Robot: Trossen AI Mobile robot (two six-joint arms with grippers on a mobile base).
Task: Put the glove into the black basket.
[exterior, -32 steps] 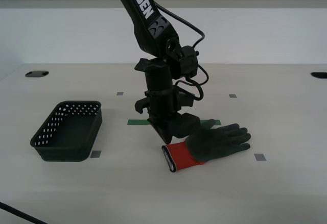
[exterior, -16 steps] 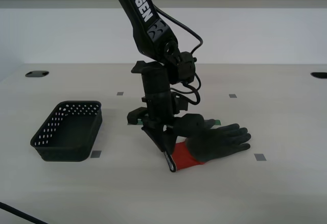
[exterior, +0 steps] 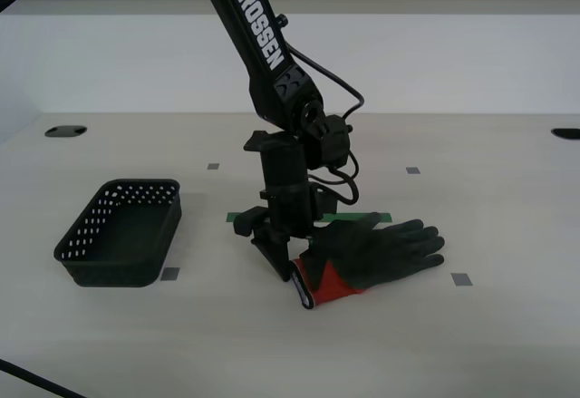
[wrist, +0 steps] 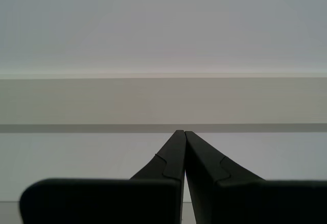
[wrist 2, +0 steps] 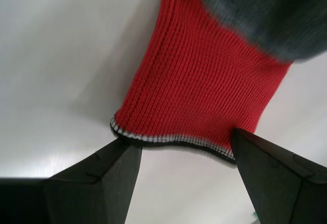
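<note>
Seen left to right in the exterior view: the black basket [exterior: 120, 235], empty, at nine o'clock on the pale table [exterior: 471, 344]; a strip of green tape [exterior: 246, 218] near centre, partly hidden behind the arm; then my second gripper [exterior: 292, 266], lowered to the tabletop just at the red cuff; then the glove [exterior: 373, 253], lying flat at about four o'clock from table centre, dark fingers pointing toward three o'clock, well apart from the basket.

In the second wrist view, jaws spread wide and unclenched on either side of the cuff's hemmed edge [wrist 2: 168, 140], nothing pinched yet; glove [wrist 2: 204, 81] resting on the table.

My first gripper [wrist: 183, 132], off elsewhere and facing a blank wall, fingers pressed together on nothing.

Step in hand, by the look of it: lining up the grasp on the cuff; next move likely a small advance so the hem sits between the jaws, a firm squeeze, a lift, then a carry toward nine o'clock and release over the basket.
</note>
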